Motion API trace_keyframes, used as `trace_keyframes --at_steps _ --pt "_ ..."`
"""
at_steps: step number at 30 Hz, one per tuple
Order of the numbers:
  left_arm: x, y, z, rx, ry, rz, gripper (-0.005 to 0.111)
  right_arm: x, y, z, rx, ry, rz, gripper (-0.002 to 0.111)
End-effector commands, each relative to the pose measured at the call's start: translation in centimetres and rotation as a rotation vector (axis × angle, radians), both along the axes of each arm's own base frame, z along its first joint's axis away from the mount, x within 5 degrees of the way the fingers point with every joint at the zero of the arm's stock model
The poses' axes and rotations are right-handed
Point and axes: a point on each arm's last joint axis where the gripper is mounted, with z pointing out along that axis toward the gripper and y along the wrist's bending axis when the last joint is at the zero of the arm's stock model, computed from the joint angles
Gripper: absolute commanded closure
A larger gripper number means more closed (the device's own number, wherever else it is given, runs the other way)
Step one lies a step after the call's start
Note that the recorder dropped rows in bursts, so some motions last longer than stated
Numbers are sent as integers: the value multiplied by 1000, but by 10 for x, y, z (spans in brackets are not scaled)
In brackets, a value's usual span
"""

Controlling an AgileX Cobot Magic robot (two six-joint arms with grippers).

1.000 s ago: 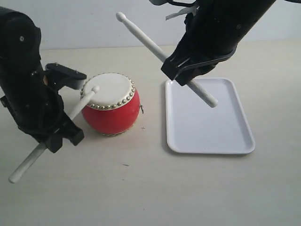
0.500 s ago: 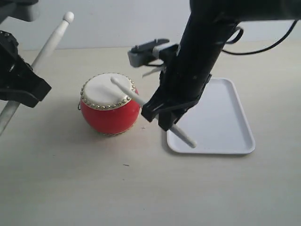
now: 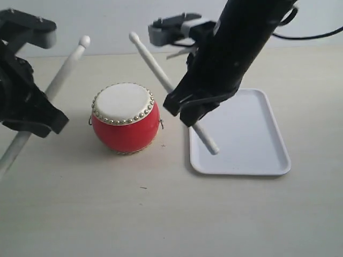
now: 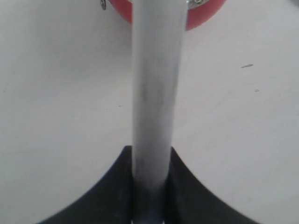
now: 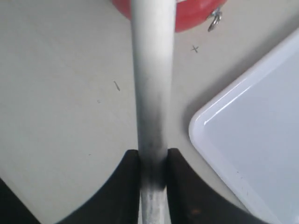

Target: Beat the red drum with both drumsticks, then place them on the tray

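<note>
The red drum [image 3: 126, 118] with its cream skin stands on the table between my two arms. My left gripper [image 3: 42, 119] is shut on a pale drumstick [image 3: 64, 72] whose rounded tip is raised above and left of the drum. My right gripper [image 3: 187, 110] is shut on the other drumstick [image 3: 153, 59], its tip lifted above the drum's right side and its butt end hanging over the white tray [image 3: 257, 155]. In the left wrist view the stick [image 4: 154, 88] runs out from my gripper [image 4: 150, 161] toward the drum [image 4: 201, 14]. The right wrist view shows the same grip [image 5: 153, 161] on its stick [image 5: 152, 79], with the drum [image 5: 191, 16] and the tray [image 5: 257, 140] beyond.
The pale tabletop [image 3: 161, 214] stretches toward the front. A white wall runs along the back. A black cable [image 3: 316, 37] trails from the right arm at the upper right.
The right stick's tip has risen off the drum skin to above its right edge. The left stick has risen from the drum, then shifted slightly right and lower.
</note>
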Motion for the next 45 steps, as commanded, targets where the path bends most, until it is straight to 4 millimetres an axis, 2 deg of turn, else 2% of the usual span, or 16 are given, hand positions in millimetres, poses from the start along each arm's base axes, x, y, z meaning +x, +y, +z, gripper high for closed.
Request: trace_keyframes --at_steps 1,5,9,12,14,17,19,22,26,31,34,36,38,41,45 --pt "19 -13 -43 41 75 5 107 -26 -19 53 76 -97 9 108" --pt "35 -23 -86 83 146 3 107 -43 -31 81 126 -167 12 108" --pt "43 -27 -111 142 243 20 107 -50 -36 89 133 -178 17 108" --pt "45 -29 -110 163 274 26 107 -49 -35 87 132 -177 16 108" --pt "46 -29 -100 159 266 34 107 -47 -33 86 135 -180 12 108" --pt "41 -26 -75 138 233 40 107 -40 -28 77 126 -157 9 108" --pt "36 -23 -57 112 193 40 107 -34 -21 63 134 -124 4 108" --pt "25 -16 -29 75 135 43 107 -23 -7 30 167 -74 31 108" --pt "6 -5 7 27 59 45 107 -7 5 -33 75 55 53 108" --pt "-12 7 37 -19 -18 45 107 8 12 -109 -74 218 52 108" --pt "-17 10 41 -34 -32 63 107 12 14 -125 -92 240 50 108" --pt "-16 10 39 -31 -26 63 107 15 16 -121 -90 224 43 108" --pt "-13 7 33 -29 -23 62 107 16 16 -104 -68 192 29 108" --pt "-4 2 17 -23 -15 57 107 12 14 -67 -20 138 27 108" --pt "13 -9 -13 -12 9 54 107 -8 2 -8 46 57 52 108"
